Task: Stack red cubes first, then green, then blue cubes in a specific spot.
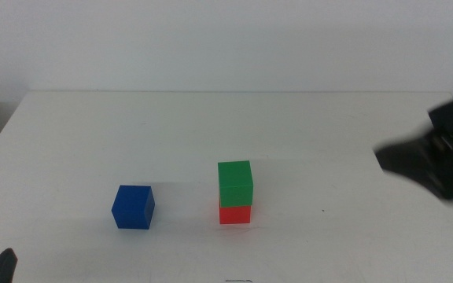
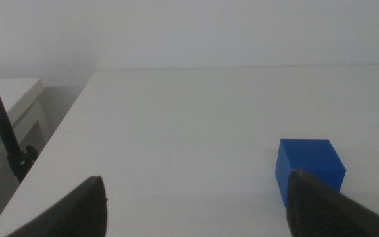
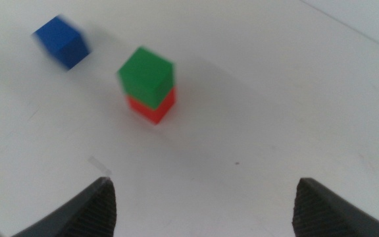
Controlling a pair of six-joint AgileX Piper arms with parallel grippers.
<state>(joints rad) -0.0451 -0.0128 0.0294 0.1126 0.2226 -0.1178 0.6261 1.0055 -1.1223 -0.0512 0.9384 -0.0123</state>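
Note:
The green cube [image 1: 235, 182] sits on top of the red cube [image 1: 235, 214] near the middle of the white table [image 1: 211, 134]. The blue cube [image 1: 133, 207] stands alone to their left. The stack also shows in the right wrist view, green cube [image 3: 146, 76] on red cube [image 3: 152, 108], with the blue cube [image 3: 61, 41] beyond. My right gripper [image 3: 202, 201] is open and empty, blurred at the table's right side [image 1: 427, 161], well away from the stack. My left gripper [image 2: 196, 204] is open and empty at the front left corner [image 1: 0, 269], with the blue cube [image 2: 310, 168] just ahead of one jaw.
A dark rod or cable [image 2: 2, 125] and a white shelf [image 2: 5, 115] stand off the table's left edge. The white wall [image 1: 211, 39] rises behind the table's far edge.

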